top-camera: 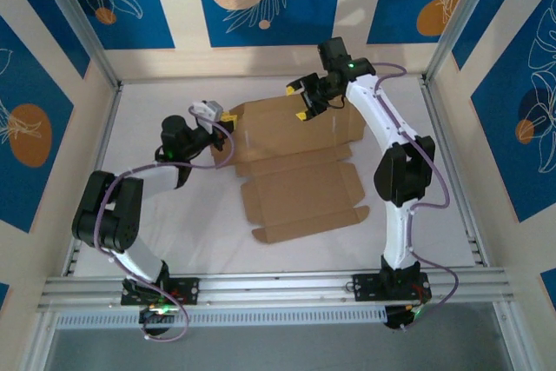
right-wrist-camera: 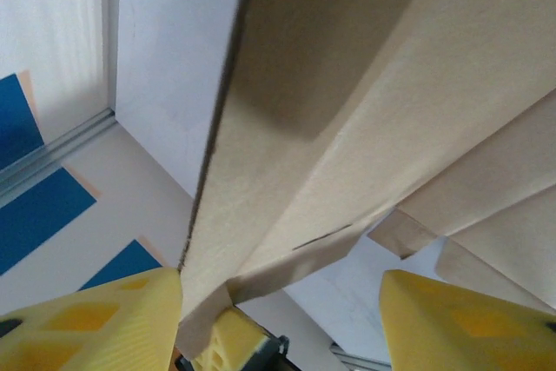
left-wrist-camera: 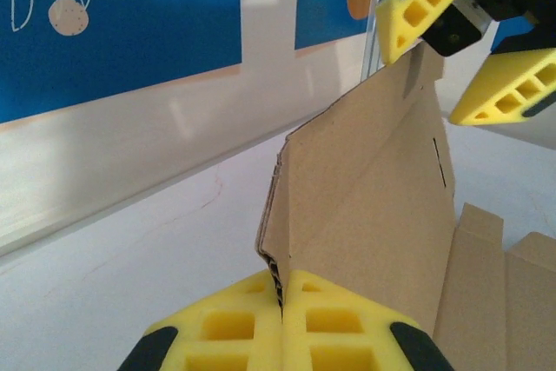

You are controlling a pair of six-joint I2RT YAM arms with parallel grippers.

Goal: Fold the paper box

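From the top camera you see the paper box (top-camera: 300,184) in the middle of the white surface (top-camera: 191,241), its near part lying flat and its far part reaching up to both arms. Your left gripper (top-camera: 229,118) sits at the box's far-left corner, and your right gripper (top-camera: 300,102) is at the far edge, yellow fingers spread. In the left wrist view, your left gripper (left-wrist-camera: 280,314) has its fingers pressed together on the edge of a raised panel of the paper box (left-wrist-camera: 365,197), pinching the cardboard (the sheet's edge runs straight down into the seam between them). The panel stands tilted up from the surface (left-wrist-camera: 130,275), and the right gripper (left-wrist-camera: 465,41) straddles its top tip, a finger on each side. In the right wrist view, your right gripper (right-wrist-camera: 282,327) is spread wide. The paper box (right-wrist-camera: 373,84) runs up between the fingers, its lower fold against the finger (right-wrist-camera: 95,323) at lower left, the other finger standing apart from the cardboard
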